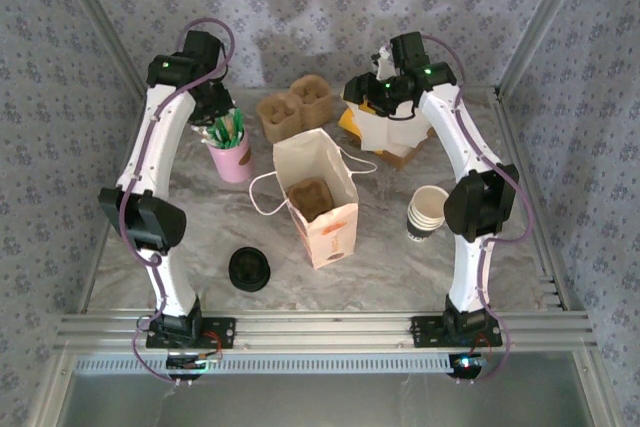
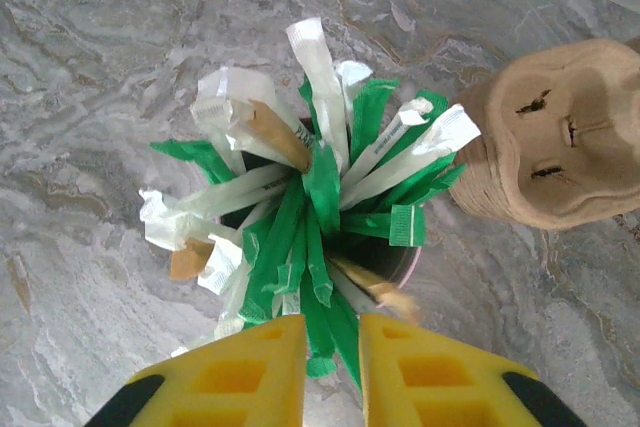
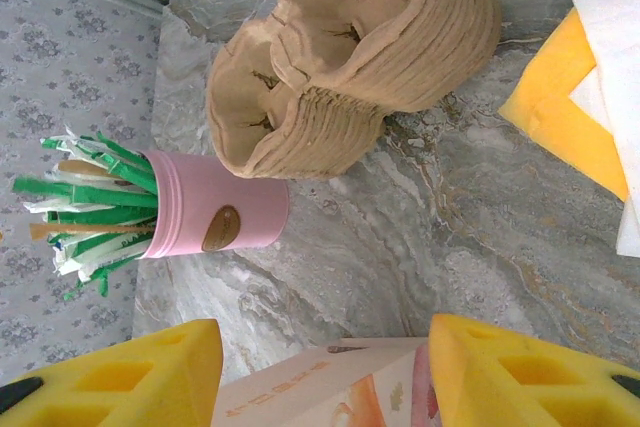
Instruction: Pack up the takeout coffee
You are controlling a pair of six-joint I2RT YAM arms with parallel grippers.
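The takeout coffee is out of view. My left gripper point(image 2: 332, 325) hovers right over a pink cup point(image 1: 232, 157) stuffed with green and white packets point(image 2: 320, 187). Its jaws stand a narrow gap apart with nothing clamped between them, and a blurred brown packet point(image 2: 385, 292) lies just below, at the cup's rim. At the back right, my right gripper point(image 3: 325, 337) is partly open and holds nothing, with the top edge of the paper bag point(image 3: 320, 387) showing below its fingers. The white paper bag point(image 1: 318, 197) stands open mid-table with a brown cup carrier inside.
A stack of brown pulp cup carriers point(image 1: 298, 112) sits behind the bag. Lidless paper cups point(image 1: 428, 212) are stacked at the right, and black lids point(image 1: 249, 269) are stacked front left. White napkins on a yellow holder point(image 1: 385, 137) lie under the right arm.
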